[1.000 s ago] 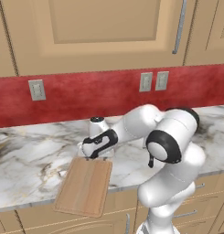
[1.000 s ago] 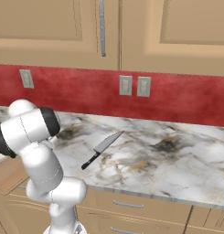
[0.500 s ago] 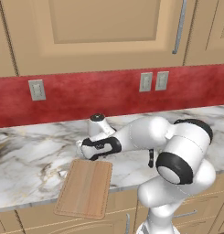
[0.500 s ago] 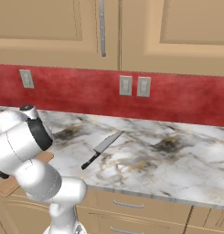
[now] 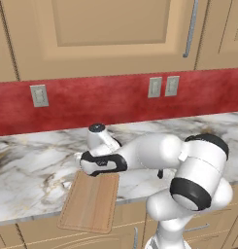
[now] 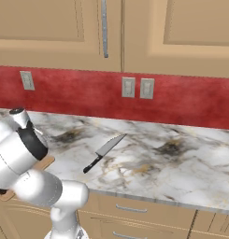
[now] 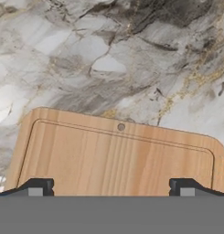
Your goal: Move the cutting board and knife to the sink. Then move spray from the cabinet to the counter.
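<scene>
The light-wood cutting board point(image 5: 90, 202) lies on the marble counter point(image 5: 33, 180), with its near end overhanging the front edge. My gripper point(image 7: 111, 188) hovers open just above the board's far end point(image 7: 118, 151), pointing down, with one fingertip point(image 7: 38, 187) near each long side and nothing held. In the left base view the gripper point(image 5: 93, 170) sits low over that same end. The knife point(image 6: 104, 151), grey blade and black handle, lies on the counter point(image 6: 172, 163) to the right of the arm. The sink and the spray are out of view.
Closed tan upper cabinets point(image 5: 106, 34) hang over a red backsplash with outlets point(image 5: 162, 86). Drawers point(image 6: 134, 210) run below the counter edge. My own white arm point(image 6: 17, 158) blocks most of the board in the right base view, where just a corner point(image 6: 43, 163) shows.
The arm has stretched further left and its elbow has dropped lower. The hand has lifted up away from the board's far end. The board and knife have not moved, and the gripper stays open.
</scene>
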